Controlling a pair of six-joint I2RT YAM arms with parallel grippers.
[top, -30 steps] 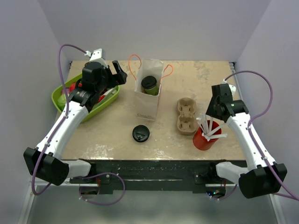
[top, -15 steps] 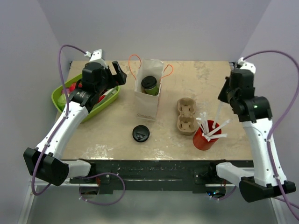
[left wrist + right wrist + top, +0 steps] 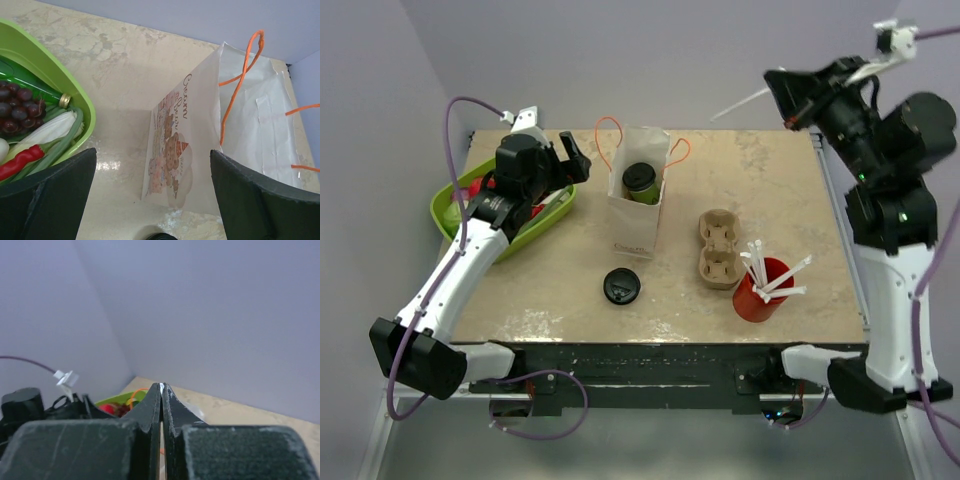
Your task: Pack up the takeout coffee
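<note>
The coffee (image 3: 639, 181), lidded, sat upright inside the bag (image 3: 634, 228) at mid-table. The left gripper (image 3: 576, 156) hung between the tray (image 3: 444, 214) and the bag, spread wide and holding nothing. The right gripper (image 3: 780, 94), high above the far right corner, was clenched on what looked like a white straw (image 3: 740, 104). Its wrist view showed only a pale sliver between the pressed fingers (image 3: 150, 407).

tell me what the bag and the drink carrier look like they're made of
The bag looks like thin matte white paper: crisp folds, a printed side, orange cord handles. The drink carrier is probably moulded paper pulp: dull brown, with soft rounded pressed wells.
</note>
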